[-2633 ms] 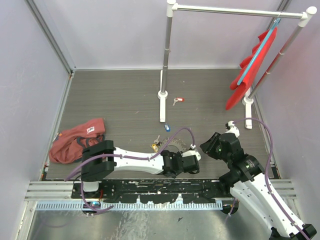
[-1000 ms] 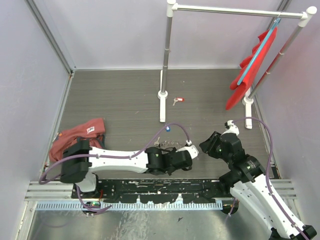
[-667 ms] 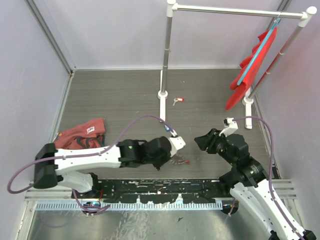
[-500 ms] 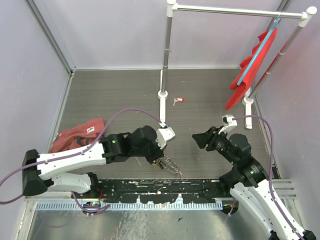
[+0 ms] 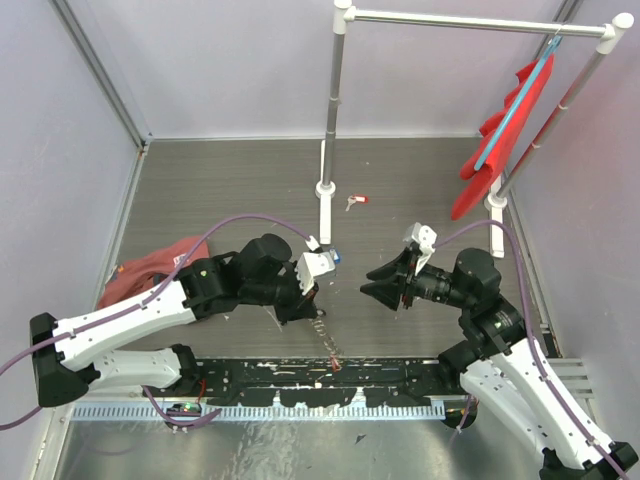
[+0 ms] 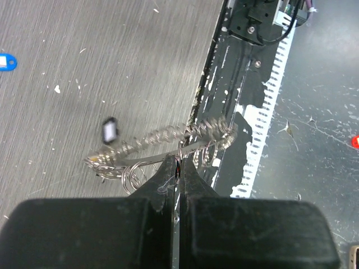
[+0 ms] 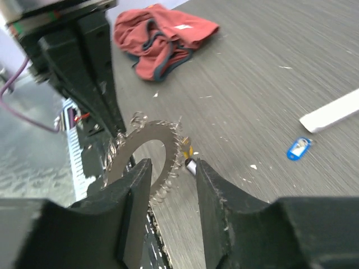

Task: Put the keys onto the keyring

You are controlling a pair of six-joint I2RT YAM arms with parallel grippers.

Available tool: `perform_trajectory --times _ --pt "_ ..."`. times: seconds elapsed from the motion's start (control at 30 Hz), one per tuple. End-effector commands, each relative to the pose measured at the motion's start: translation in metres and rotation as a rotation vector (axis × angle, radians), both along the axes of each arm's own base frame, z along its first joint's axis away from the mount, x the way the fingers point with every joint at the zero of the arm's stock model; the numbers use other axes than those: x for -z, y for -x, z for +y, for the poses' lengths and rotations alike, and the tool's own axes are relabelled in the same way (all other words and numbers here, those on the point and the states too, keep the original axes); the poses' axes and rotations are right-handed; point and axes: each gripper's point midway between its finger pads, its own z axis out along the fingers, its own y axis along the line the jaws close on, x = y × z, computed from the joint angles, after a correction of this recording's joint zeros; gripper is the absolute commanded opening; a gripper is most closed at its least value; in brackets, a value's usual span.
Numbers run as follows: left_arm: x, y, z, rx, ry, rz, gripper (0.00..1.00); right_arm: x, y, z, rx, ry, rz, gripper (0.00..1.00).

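Note:
The keyring (image 7: 130, 150), a wide silvery loop with a jagged coiled rim, hangs in the air with my left gripper (image 6: 178, 163) shut on its edge. In the top view the keyring (image 5: 325, 342) dangles below the left gripper (image 5: 311, 303). A black-tagged key (image 6: 110, 130) and a yellow one (image 7: 190, 151) hang from the ring. My right gripper (image 7: 171, 171) is open, higher than the ring's lower rim and facing it from the right (image 5: 368, 282). A blue key (image 5: 334, 255) and a red key (image 5: 357, 201) lie on the table.
A crumpled red garment (image 5: 145, 280) lies at the left. The clothes rack's post and white foot (image 5: 325, 205) stand at the middle back, with a red cloth (image 5: 505, 125) on a hanger at the right. The black rail (image 6: 241, 84) runs along the table's near edge.
The left arm has lifted the keyring off the table and swung up and leftward. The right gripper has turned and reached left toward the ring.

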Motion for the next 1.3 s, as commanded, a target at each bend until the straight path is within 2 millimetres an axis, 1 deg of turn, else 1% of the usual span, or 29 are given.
perform_trajectory --times 0.0,0.03,0.13,0.23,0.33,0.4,0.63,0.8,1.0,1.27 --pt "-0.033 0.008 -0.005 0.085 0.096 -0.016 0.0 -0.02 0.024 0.018 -0.26 -0.038 -0.173 0.39" --pt "-0.034 0.008 -0.004 0.088 0.099 -0.017 0.0 -0.019 0.024 0.02 -0.27 -0.044 -0.174 0.36" --pt "-0.033 0.005 -0.003 0.082 0.101 -0.019 0.0 -0.018 0.02 0.027 -0.269 -0.055 -0.169 0.35" --pt "-0.032 0.002 -0.001 0.076 0.095 -0.016 0.0 -0.012 0.02 0.04 -0.273 -0.038 -0.15 0.33" --pt "-0.03 0.0 0.0 0.07 0.097 -0.011 0.0 -0.003 0.03 0.06 -0.307 -0.002 -0.152 0.33" --pt "-0.031 0.001 0.0 0.076 0.102 -0.006 0.0 0.0 0.036 0.068 -0.334 0.012 -0.164 0.33" --pt "-0.039 0.009 0.0 0.132 0.133 0.001 0.0 -0.003 0.045 0.075 -0.436 0.017 -0.253 0.34" --pt "-0.044 0.018 -0.003 0.183 0.158 0.02 0.0 0.004 0.05 0.086 -0.518 0.018 -0.255 0.34" --pt "-0.045 0.017 -0.005 0.189 0.16 0.023 0.0 0.005 0.055 0.095 -0.566 0.01 -0.253 0.34" --pt "-0.042 0.016 -0.007 0.191 0.15 0.024 0.0 0.004 0.062 0.097 -0.6 -0.003 -0.251 0.34"
